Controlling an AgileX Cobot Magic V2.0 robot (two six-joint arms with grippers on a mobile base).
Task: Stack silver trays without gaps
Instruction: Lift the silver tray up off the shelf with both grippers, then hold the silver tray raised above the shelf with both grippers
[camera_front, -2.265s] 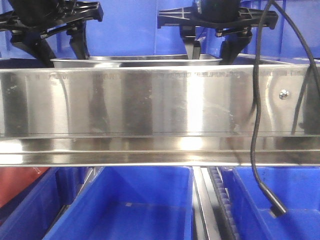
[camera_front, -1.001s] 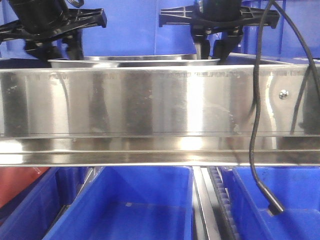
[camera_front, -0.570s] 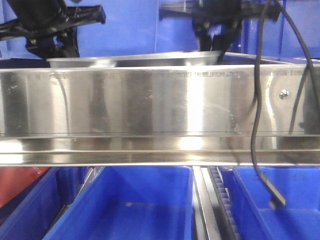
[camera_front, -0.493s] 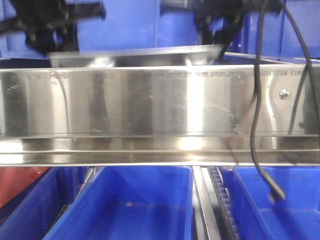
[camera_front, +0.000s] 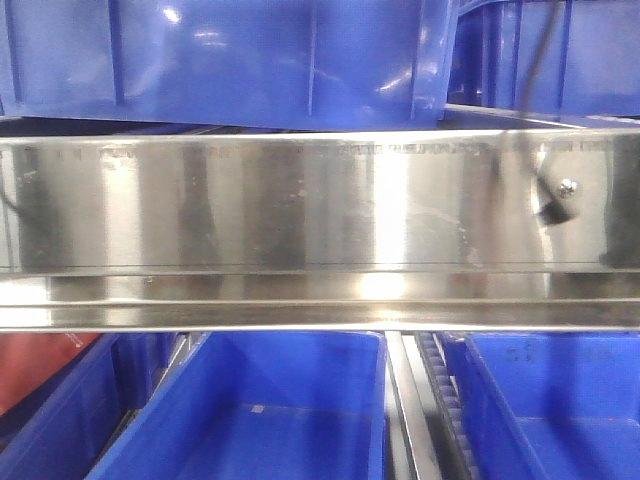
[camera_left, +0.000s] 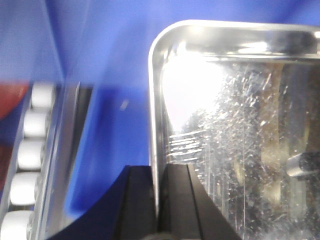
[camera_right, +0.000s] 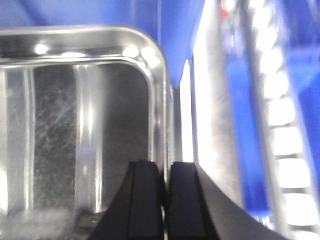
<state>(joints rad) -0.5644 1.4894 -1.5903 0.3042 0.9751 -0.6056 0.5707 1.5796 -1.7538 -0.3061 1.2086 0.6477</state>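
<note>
Between the two claws hangs a silver tray (camera_left: 235, 125): the left claw (camera_left: 157, 200) is pinched tight on one side rim and the right claw (camera_right: 164, 200) is pinched tight on the other. Under the claws I see only a blue bin (camera_left: 110, 125) and white rollers (camera_left: 37, 125), no second tray. So lifting looks done, and setting it snugly into another tray is left.

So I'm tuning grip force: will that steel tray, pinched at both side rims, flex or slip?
Probably stiff: the tray shows a straight rim beyond the left hand and right hand. Likely slippery: the metal is mirror-bright and each hand pinches only a thin rim. Losing one grip could tilt it.
</note>
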